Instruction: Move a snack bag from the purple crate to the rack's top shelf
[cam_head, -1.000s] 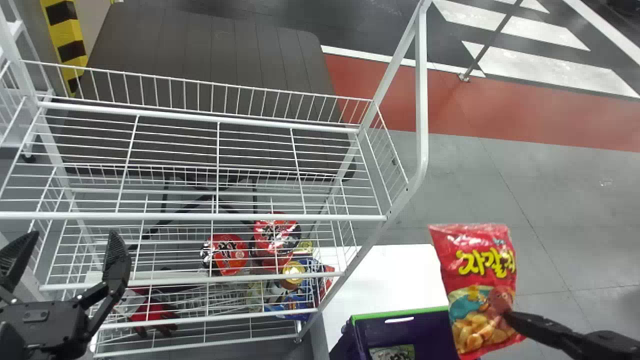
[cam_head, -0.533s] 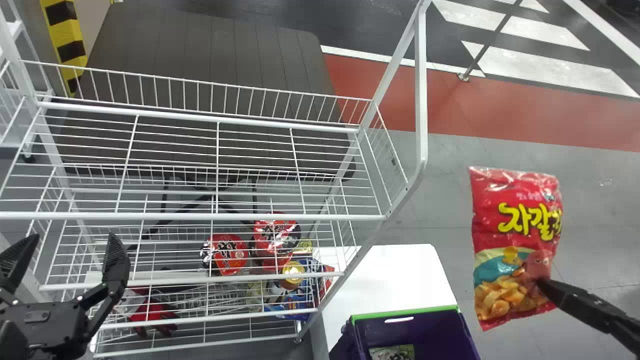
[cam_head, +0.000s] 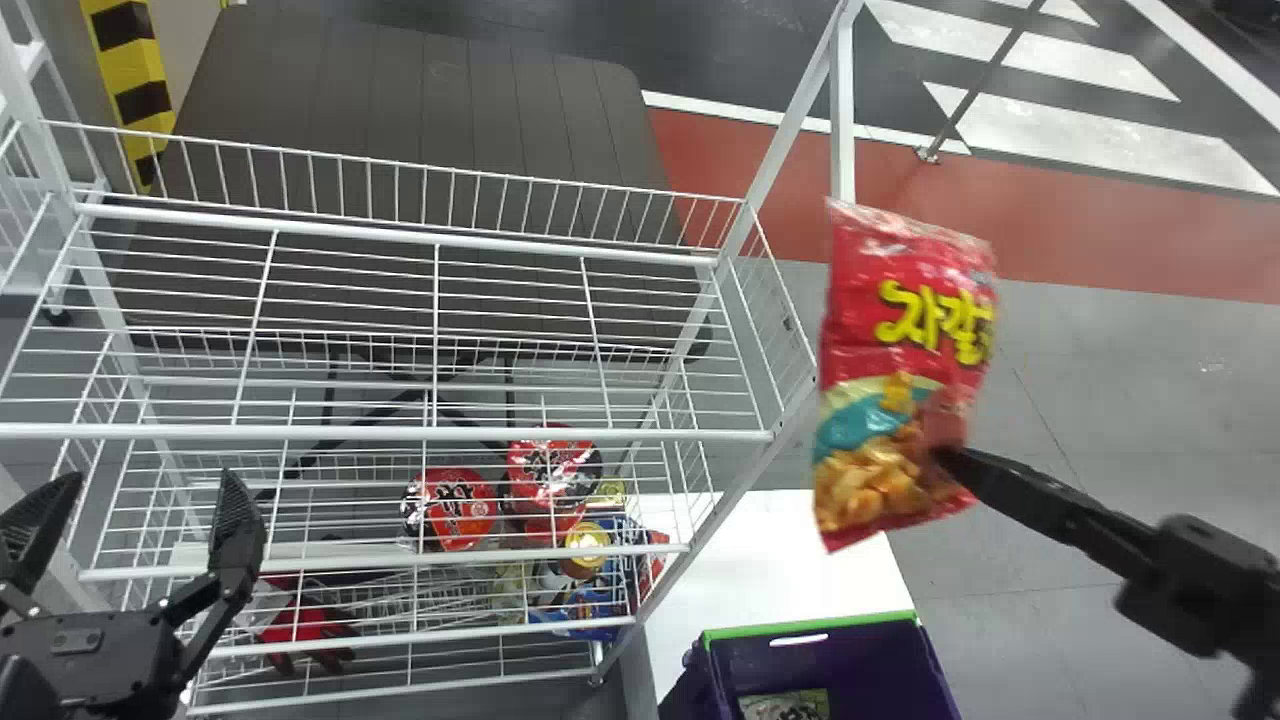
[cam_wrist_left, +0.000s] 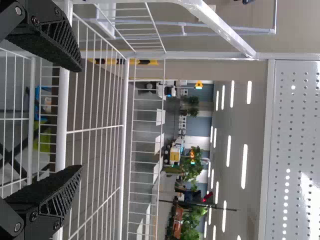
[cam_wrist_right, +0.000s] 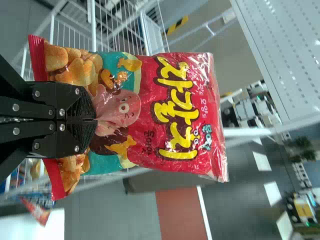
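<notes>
Head view: the right pincer (cam_head: 942, 460) is closed on a glossy red plastic-film snack bag (cam_head: 905, 370), gripping it near its lower end. Bag hangs in the air to the right of the rack's top shelf (cam_head: 400, 434), clear of the crate, and overlaps the rack's white tubular end frame (cam_head: 843, 130) in this view; contact with the frame cannot be told. Bag form: pillow-shaped, tilted, lettered in yellow above a teal patch and golden snack pieces.

Top shelf is an open grid of thin white wire with thicker round rails. Below it, rounded red-and-black packages (cam_head: 460, 508) with shiny film lie among the wires, beside a round gold-topped item (cam_head: 586, 545).

Purple hard-walled crate with a bright green rim (cam_head: 808, 624) stands by the smooth white tabletop (cam_head: 760, 550); a flat printed package (cam_head: 785, 705) lies inside.

Left pincer (cam_head: 150, 476) sits at the rack's left end, wedge-shaped fingers spread apart. Left wrist view: finger sides (cam_wrist_left: 60, 197) are black open lattice, nothing between them.

Right wrist view: ribbed black fingertips pinch the wrinkled film; the bag's far end is a flat, crinkled seal.
</notes>
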